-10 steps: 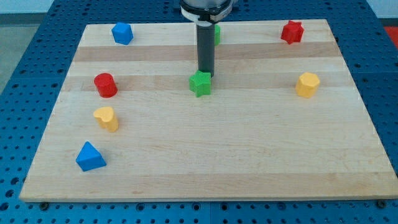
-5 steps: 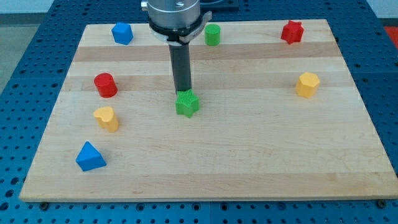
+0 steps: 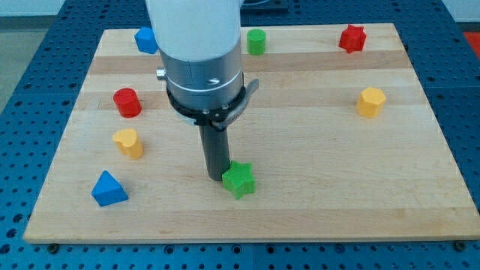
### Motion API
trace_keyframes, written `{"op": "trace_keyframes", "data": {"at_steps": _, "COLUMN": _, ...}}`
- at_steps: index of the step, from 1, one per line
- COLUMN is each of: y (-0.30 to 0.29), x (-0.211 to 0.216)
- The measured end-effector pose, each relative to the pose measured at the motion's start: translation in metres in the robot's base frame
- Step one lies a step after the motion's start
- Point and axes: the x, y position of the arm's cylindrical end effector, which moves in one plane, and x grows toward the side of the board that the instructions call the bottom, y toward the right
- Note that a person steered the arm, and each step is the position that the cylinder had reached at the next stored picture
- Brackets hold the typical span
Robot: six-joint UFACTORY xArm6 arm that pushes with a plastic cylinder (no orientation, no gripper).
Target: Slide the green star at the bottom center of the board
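The green star (image 3: 239,180) lies on the wooden board (image 3: 337,172) near the view's bottom, a little left of centre. My tip (image 3: 217,177) stands just to the star's left and slightly above it in the view, touching or almost touching its edge. The dark rod rises from there into the arm's grey and white body, which hides part of the board's upper middle.
A green cylinder (image 3: 256,41) and a red star (image 3: 351,37) sit at the view's top. A yellow block (image 3: 370,101) is at the right. At the left are a blue block (image 3: 145,39), a red cylinder (image 3: 127,102), a yellow block (image 3: 129,142) and a blue triangle (image 3: 108,189).
My tip has moved down the view, first left then straight down, pushing the green star from the board's upper middle to near the bottom centre. The other blocks have not moved.
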Motion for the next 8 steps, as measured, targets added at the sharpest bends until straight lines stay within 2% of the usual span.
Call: {"op": "trace_keyframes", "data": {"at_steps": 8, "y": 0.028, "x": 0.003}}
